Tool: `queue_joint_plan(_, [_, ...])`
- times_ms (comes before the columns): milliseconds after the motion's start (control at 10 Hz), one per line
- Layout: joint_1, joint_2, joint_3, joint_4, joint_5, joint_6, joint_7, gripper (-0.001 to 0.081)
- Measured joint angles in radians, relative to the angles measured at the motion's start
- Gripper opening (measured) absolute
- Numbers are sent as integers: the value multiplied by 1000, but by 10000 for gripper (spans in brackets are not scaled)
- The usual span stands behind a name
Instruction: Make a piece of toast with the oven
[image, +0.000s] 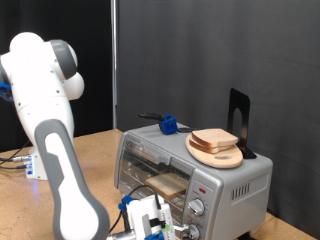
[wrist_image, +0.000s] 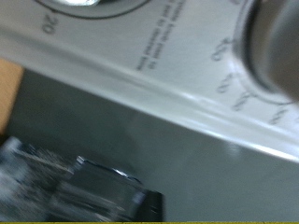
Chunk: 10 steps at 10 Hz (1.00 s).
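**Operator:** Report the surroundings, largest items first.

**Arm:** Dark curtains close off the back of the cell. Below them runs the wooden bench (image: 95, 150). On it stands the oven (image: 190, 170), silver-grey, glass door facing the exterior view's bottom left, with its control panel at the door's right. My white arm (image: 55, 130) rises at the exterior view's left and bends down in front of the oven.

**Operator:** Locate the piece of toast.

**Arm:** One tan slice, the piece of toast (image: 168, 183), lies inside on the rack, visible through the glass. The door appears closed, which I judge to be the correct condition for heating. Two more slices rest stacked on a round wooden plate (image: 215, 156) on the oven roof. A blue object (image: 169, 125) and a black stand (image: 239, 120) also sit on the roof.

**Operator:** State the position and condition of the end effector.

**Arm:** The end effector (image: 150, 222) hangs low at the oven's front, just beside the two knobs (image: 201, 208). The wrist view confirms this: printed dial numerals and one knob (wrist_image: 276, 47) fill the frame at close range. My judgement is that the hand is stationed here to operate the controls. Whether the fingers are released or clenched, I cannot tell; the wrist view shows only a blurred dark shape where they would be.
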Motion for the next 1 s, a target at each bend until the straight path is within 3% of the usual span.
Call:
queue_joint_plan(300, [-22, 41, 19, 4, 53, -75, -287, 0])
queue_joint_plan(400, [-50, 46, 29, 9, 66, -133, -355, 0])
queue_joint_plan(500, [-45, 45, 29, 8, 59, -108, -321, 0])
queue_joint_plan(700, [-24, 20, 18, 7, 36, -5, -122, 0])
queue_joint_plan(1000, [-4, -28, -8, 6, -31, 76, 163, 0])
